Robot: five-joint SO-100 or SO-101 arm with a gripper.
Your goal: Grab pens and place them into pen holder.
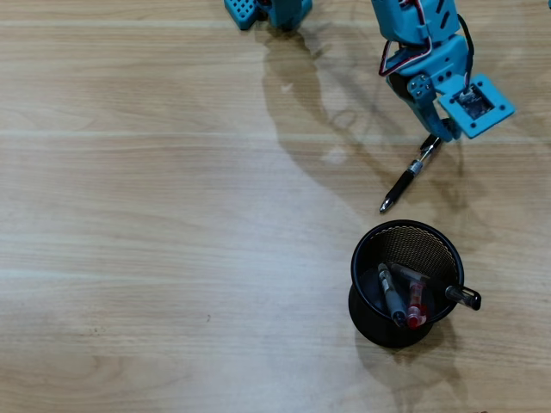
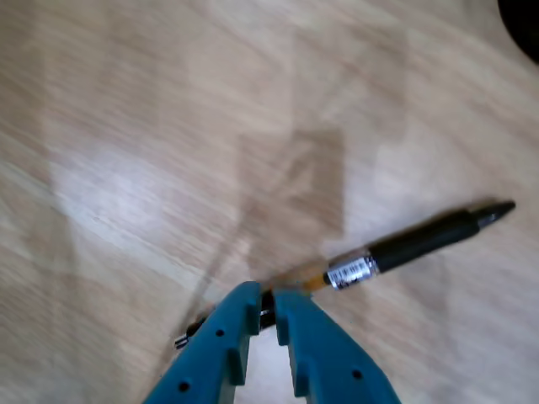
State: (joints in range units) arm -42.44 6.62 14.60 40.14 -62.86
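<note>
Gripper [image 2: 268,305] above black pen [image 2: 421,241]; holder [image 1: 370,305] nearby.

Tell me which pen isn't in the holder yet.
The black pen with the clear middle, with one end beneath the pincer above the table. The other three pens already stand inside the mesh pen holder.

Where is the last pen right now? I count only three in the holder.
In the overhead view the black pen is at upper right, above the pen holder, with its upper end beneath the arm's blue fingers and its tip angled toward the holder.
</note>
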